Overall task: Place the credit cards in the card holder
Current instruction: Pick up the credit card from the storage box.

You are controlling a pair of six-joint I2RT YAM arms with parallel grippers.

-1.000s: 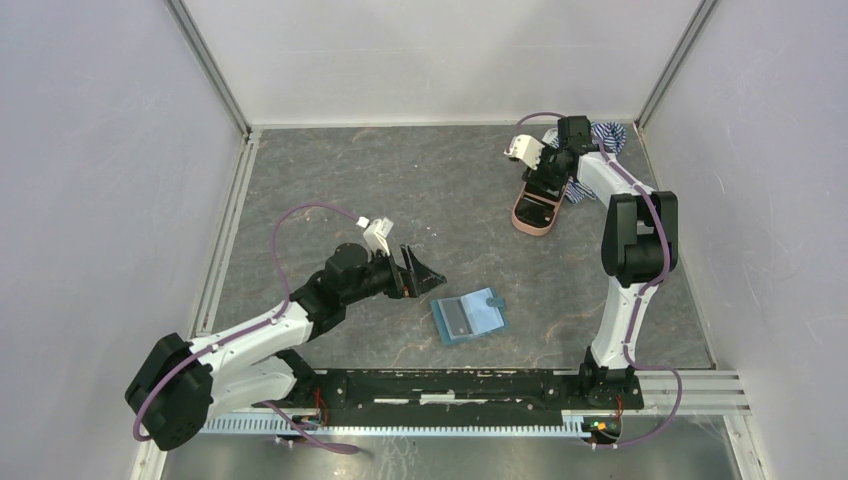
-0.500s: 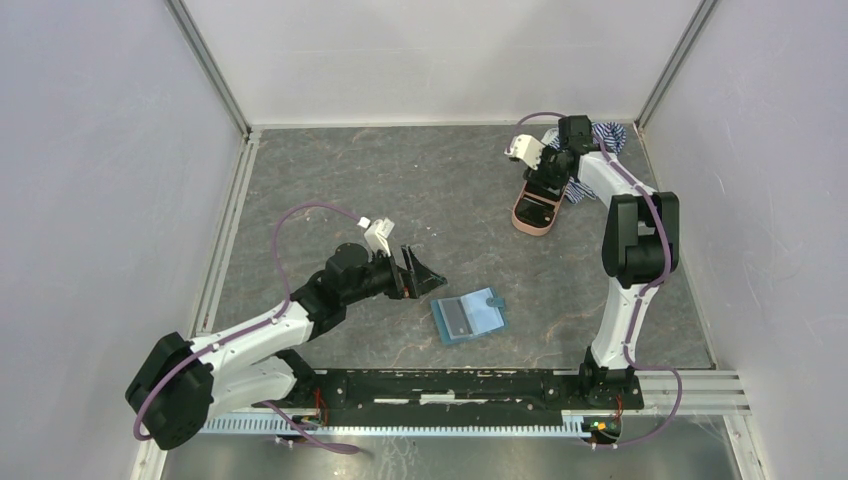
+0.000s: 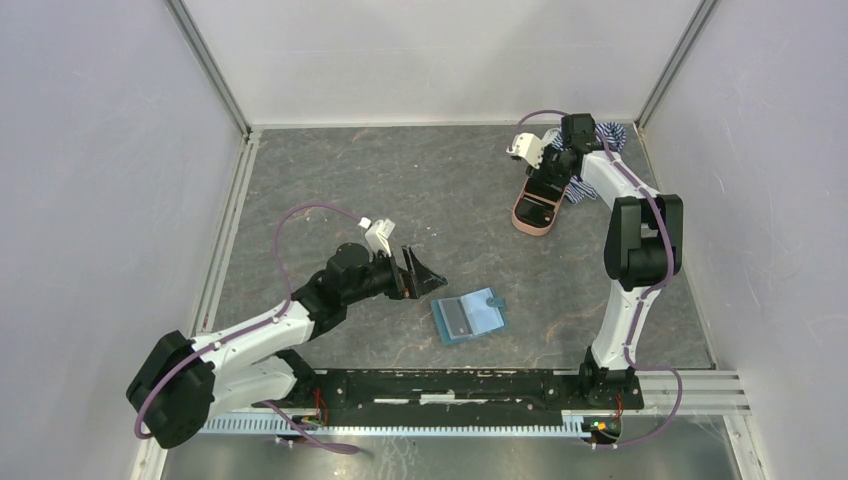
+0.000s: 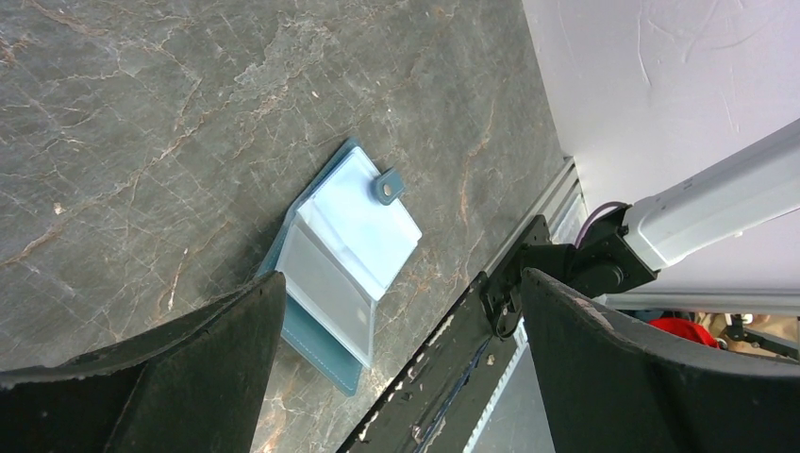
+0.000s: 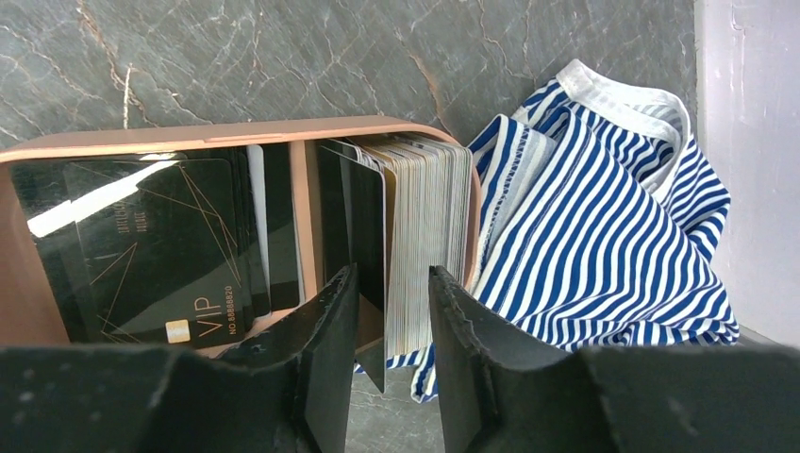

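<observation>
The teal card holder (image 3: 470, 318) lies open on the table, its paler sleeves up, and shows between my left fingers in the left wrist view (image 4: 354, 241). My left gripper (image 3: 425, 272) (image 4: 401, 283) hovers wide open just left of it, holding nothing. The credit cards sit in a pink case (image 3: 535, 212): dark VIP cards (image 5: 160, 245) lie flat on the left, and a pale stack (image 5: 425, 217) stands on edge at the right. My right gripper (image 5: 391, 278) (image 3: 548, 180) straddles one dark card (image 5: 368, 226) standing out from that stack. Its jaws are narrow, with a gap still on the card's right side.
A blue-white striped cloth (image 5: 604, 217) (image 3: 605, 135) is bunched against the pink case (image 5: 141, 142) in the back right corner, next to the wall. The arms' black base rail (image 3: 450, 385) runs along the near edge, close to the card holder.
The right jaws have narrowed round the upright dark card, and that wrist has shifted slightly toward the back. The left arm and the card holder have not moved.
</observation>
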